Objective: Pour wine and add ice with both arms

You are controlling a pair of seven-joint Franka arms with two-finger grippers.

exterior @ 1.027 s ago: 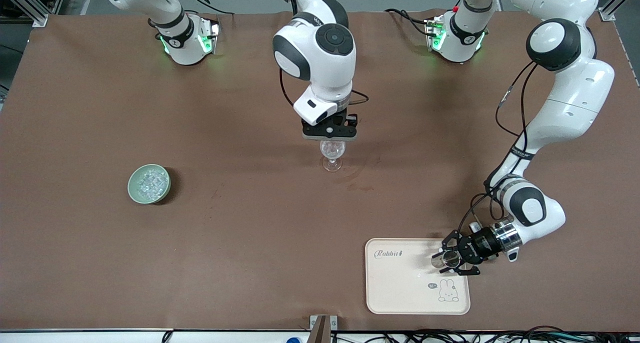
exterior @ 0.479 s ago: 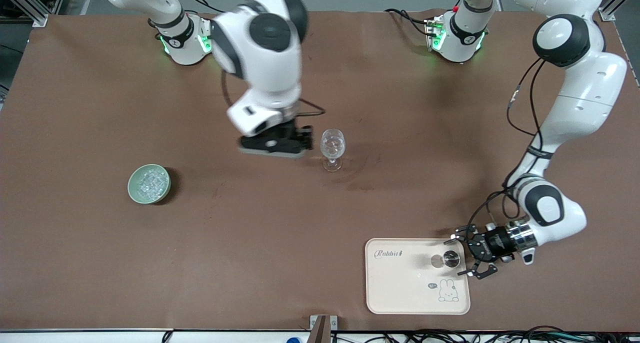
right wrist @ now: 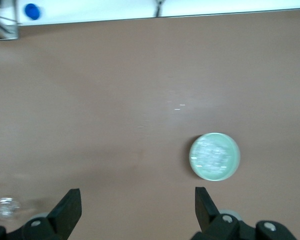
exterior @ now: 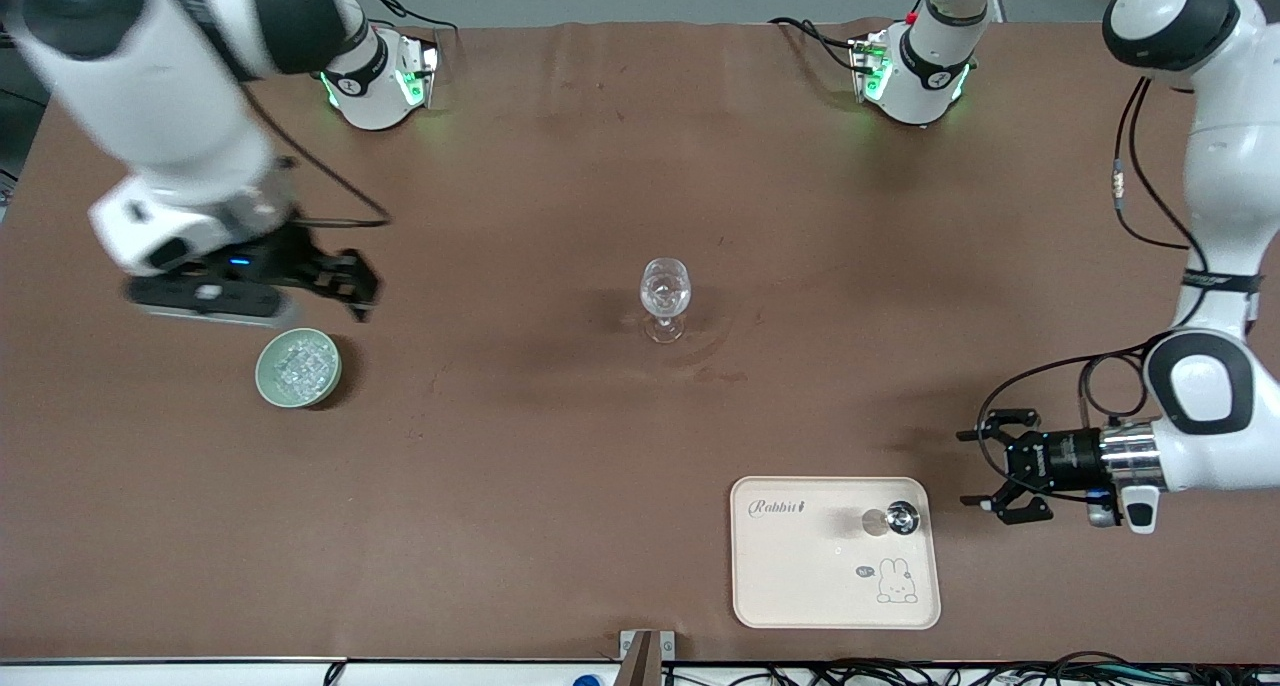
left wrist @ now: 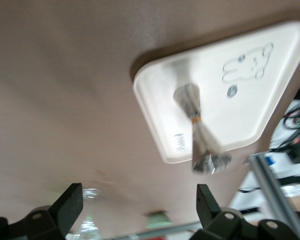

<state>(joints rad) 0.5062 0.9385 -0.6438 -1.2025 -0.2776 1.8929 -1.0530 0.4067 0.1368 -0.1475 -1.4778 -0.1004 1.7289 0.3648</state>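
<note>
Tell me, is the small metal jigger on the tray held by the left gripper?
No, the left gripper is open and apart from the metal jigger, which stands alone on the tray.

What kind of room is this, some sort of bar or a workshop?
Most likely a robotics lab, not a bar. Two white robot arms are bolted along one edge of a brown-covered table, cables trail at the table's edges, and only a few props stand on it: a wine glass, a bowl of ice, a rabbit tray.
</note>
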